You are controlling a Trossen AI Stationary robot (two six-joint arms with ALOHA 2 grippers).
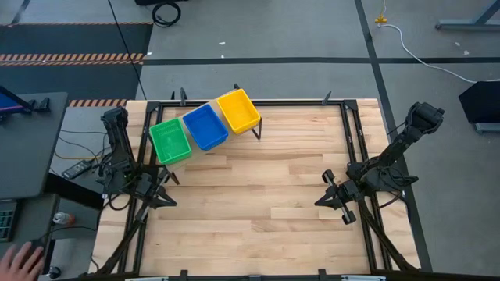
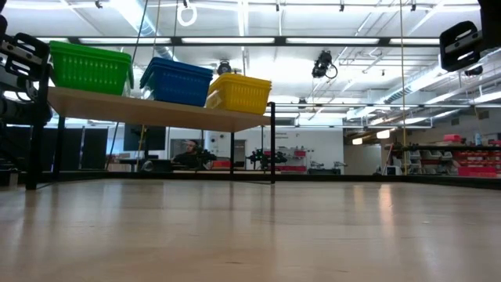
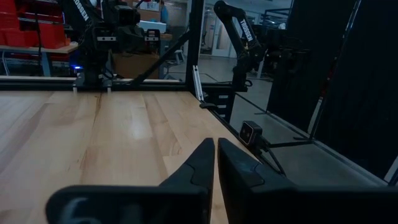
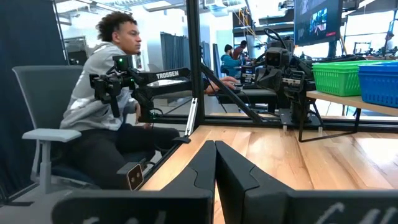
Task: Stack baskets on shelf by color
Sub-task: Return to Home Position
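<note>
Black fingers of the left gripper are pressed together on nothing. The right gripper is the same, closed on air. Both sit well above the wooden tabletop at opposite side edges, tips facing each other. The shelf is near the left gripper and well apart from the right. On it, side by side: green baskets, blue baskets, yellow baskets. Sorting looks done. Step in hand reads as parking the arms. Next move: settle to rest, no grasp needed.
</note>
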